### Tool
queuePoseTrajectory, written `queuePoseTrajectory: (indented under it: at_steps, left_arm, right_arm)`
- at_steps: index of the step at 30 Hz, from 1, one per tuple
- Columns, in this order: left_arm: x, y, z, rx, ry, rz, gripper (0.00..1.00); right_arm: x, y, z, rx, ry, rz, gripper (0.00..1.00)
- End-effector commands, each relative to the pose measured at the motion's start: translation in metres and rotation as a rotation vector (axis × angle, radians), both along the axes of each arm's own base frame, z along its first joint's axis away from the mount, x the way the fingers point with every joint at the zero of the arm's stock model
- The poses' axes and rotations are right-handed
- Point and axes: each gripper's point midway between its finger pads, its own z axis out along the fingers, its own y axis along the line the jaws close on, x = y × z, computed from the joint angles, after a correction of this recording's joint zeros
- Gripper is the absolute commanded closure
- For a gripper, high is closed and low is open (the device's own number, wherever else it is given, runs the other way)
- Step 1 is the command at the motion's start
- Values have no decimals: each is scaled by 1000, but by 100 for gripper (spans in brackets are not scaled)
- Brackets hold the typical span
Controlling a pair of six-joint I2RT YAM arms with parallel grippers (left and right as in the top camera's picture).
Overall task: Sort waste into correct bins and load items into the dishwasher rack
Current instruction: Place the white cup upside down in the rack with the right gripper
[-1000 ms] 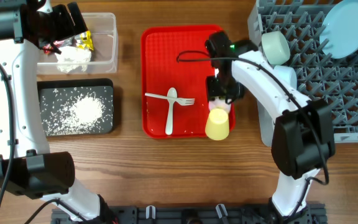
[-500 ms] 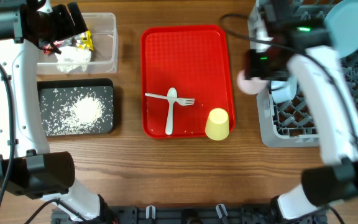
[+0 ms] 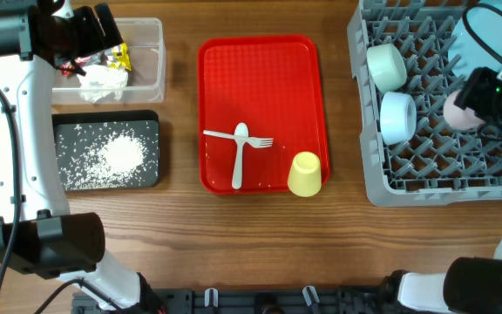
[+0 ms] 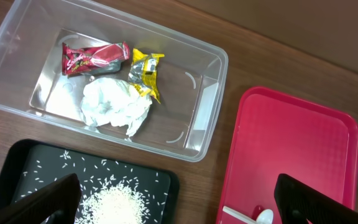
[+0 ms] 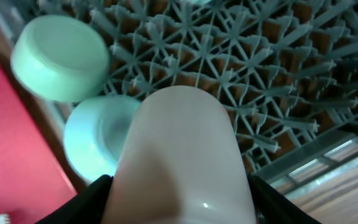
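My right gripper (image 3: pixel 471 103) is shut on the pale pink cup (image 3: pixel 458 112) and holds it over the right middle of the grey dishwasher rack (image 3: pixel 434 179). The cup (image 5: pixel 179 143) fills the right wrist view between the gripper (image 5: pixel 179 200) fingers. Two pale bowls (image 3: pixel 386 66) (image 3: pixel 397 117) lie in the rack's left side. The yellow cup (image 3: pixel 304 174), white spoon (image 3: pixel 238 166) and fork (image 3: pixel 255 140) rest on the red tray (image 3: pixel 260 70). My left gripper (image 4: pixel 176 202) hangs open above the clear tub (image 4: pixel 204 106), which holds a napkin (image 4: pixel 114 106) and two wrappers (image 4: pixel 95 57) (image 4: pixel 146 71).
The black tray (image 3: pixel 68 131) with rice grains (image 3: pixel 120 155) sits in front of the clear tub (image 3: pixel 151 52) at the left. The light-blue plate (image 3: pixel 463 48) stands at the rack's back, partly hidden by my right arm. Bare wood lies between tray and rack.
My right arm has carried the pink cup from beside the yellow cup on the red tray, rightward, to above the rack. The left arm has not moved.
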Motion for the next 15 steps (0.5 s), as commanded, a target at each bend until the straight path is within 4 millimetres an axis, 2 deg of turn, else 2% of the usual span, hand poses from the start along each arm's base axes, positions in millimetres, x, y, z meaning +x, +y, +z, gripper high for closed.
queuePoseTrajectory:
  at_steps: [1,5,9,15]
  left_arm:
    - [1,3,-6,8,13,-6,0]
    - [1,3,-6,8,13,-6,0]
    - [1,3,-6,8,13,-6,0]
    - [1,3,-6,8,13,-6,0]
  right_arm:
    - [8,-20,-10,-21,-18,-28,45]
    - [22,-30,-22,-24,-25,-37,45]
    - [35,-28,-59,45,45,-17,45]
    - [45,-23,-103,127,128,4,45]
